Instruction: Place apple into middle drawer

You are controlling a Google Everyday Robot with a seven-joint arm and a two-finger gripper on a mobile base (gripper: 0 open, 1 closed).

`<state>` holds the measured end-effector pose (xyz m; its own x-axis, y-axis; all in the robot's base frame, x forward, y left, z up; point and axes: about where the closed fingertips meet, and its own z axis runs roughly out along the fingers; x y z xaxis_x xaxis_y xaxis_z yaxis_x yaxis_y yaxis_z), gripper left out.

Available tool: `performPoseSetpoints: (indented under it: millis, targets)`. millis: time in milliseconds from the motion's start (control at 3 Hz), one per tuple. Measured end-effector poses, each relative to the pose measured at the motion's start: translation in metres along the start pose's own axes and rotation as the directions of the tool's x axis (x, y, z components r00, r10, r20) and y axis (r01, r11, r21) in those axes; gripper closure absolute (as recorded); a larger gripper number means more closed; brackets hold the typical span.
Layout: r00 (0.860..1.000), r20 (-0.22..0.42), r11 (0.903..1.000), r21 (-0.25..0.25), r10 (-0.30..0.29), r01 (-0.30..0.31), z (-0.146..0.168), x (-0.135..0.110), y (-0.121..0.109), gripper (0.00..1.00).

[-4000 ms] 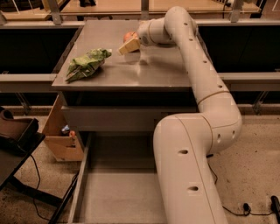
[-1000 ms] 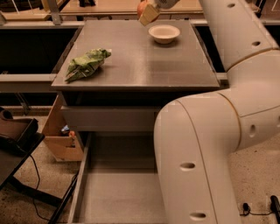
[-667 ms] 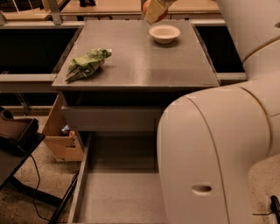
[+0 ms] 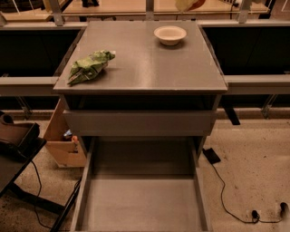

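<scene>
My gripper (image 4: pixel 188 4) shows only as a cream tip at the top edge of the camera view, above and just right of the cream bowl. It is shut on the apple (image 4: pixel 198 4), of which only a red-orange sliver shows, held in the air over the back of the cabinet top. The middle drawer (image 4: pixel 140 204) is pulled out wide open at the bottom of the view, with a flat bare grey floor and low side walls. The rest of the arm is out of view.
A cream bowl (image 4: pixel 170 34) stands at the back of the grey cabinet top (image 4: pixel 149 68). A green wrinkly snack bag (image 4: pixel 89 66) lies at its left. A cardboard box (image 4: pixel 63 140) sits on the floor left of the drawer. Cables (image 4: pixel 226 199) lie at the right.
The arm has swung up and away, out of the foreground, so the whole cabinet and open drawer now show. The gripper with the apple has risen to the top edge.
</scene>
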<state>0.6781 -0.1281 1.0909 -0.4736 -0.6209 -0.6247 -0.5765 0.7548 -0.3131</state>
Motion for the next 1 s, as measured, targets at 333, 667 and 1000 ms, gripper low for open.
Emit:
performPoseSetpoints:
  millis: [333,667,1000]
  targets:
    - [0.98,0.175,0.9931,0.052,0.094,-0.105,-0.086,0.011,0.01,1.0]
    - [0.932,0.36,0.998,0.026,0.045,-0.058,-0.172,-0.001,0.08,1.0]
    - [0.908,0.419,0.998,0.046,0.02,-0.043,-0.206,0.002,0.107,1.0]
